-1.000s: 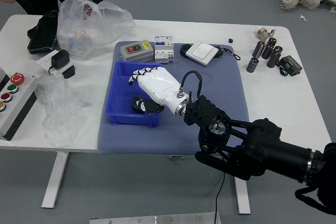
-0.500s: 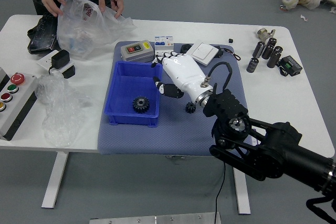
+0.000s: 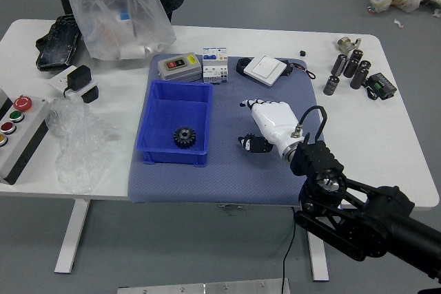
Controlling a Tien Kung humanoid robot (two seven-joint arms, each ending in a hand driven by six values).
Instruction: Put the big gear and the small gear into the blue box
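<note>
My right hand (image 3: 245,122), white with black fingertips, reaches in from the right over the mat, right of the blue box (image 3: 178,89). Its fingers are spread and hold nothing. Inside the box, near its front wall, lies a black gear (image 3: 185,137), the larger one. The small black gear (image 3: 249,138) is on the mat under my thumb side, partly covered by the hand. My left hand is out of view.
Behind the box stand a grey device (image 3: 180,67) and a white carton (image 3: 215,65). A white square device (image 3: 265,70) lies behind my hand. A dark-clothed person at the far left has a plastic bag (image 3: 120,18) raised; the hands are hidden.
My right hand has moved from over the box rightward and nearer the table's front, uncovering the big gear. The person, first with hands on the bag, has lifted it upward.
</note>
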